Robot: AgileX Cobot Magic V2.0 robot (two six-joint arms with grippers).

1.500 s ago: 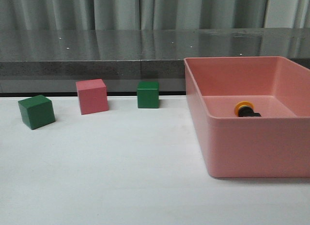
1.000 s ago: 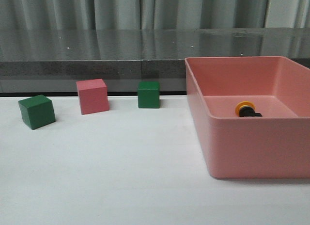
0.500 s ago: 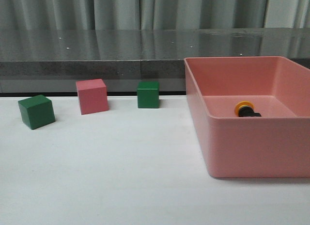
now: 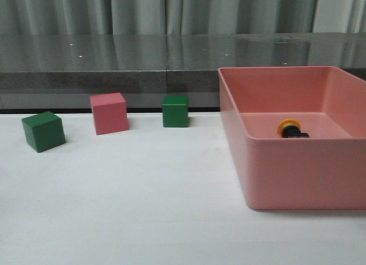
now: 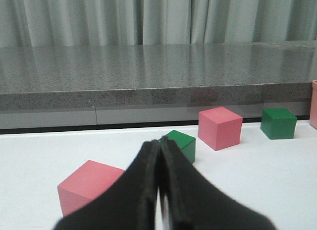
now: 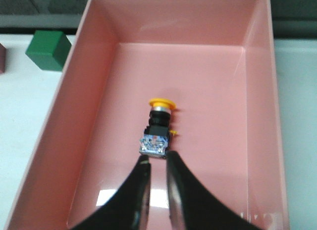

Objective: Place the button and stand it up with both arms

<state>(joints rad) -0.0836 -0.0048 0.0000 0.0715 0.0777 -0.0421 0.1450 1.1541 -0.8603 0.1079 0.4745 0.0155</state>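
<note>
The button (image 4: 289,129) lies on its side on the floor of the pink bin (image 4: 297,168). Its yellow cap points toward the bin's far wall. In the right wrist view the button (image 6: 158,126) shows a black body and a clear-blue base, and that base faces my right gripper (image 6: 157,158). This gripper is on its way in, still well short of the button, slightly open, with nothing between its fingers. My left gripper (image 5: 159,143) is shut on nothing, well above the table on the cube side. Neither arm shows in the front view.
A green cube (image 4: 43,131), a pink cube (image 4: 108,113) and a second green cube (image 4: 175,111) stand in a loose row at the table's back left. Another pink cube (image 5: 86,185) sits below the left gripper. A grey ledge (image 4: 114,76) runs behind the table.
</note>
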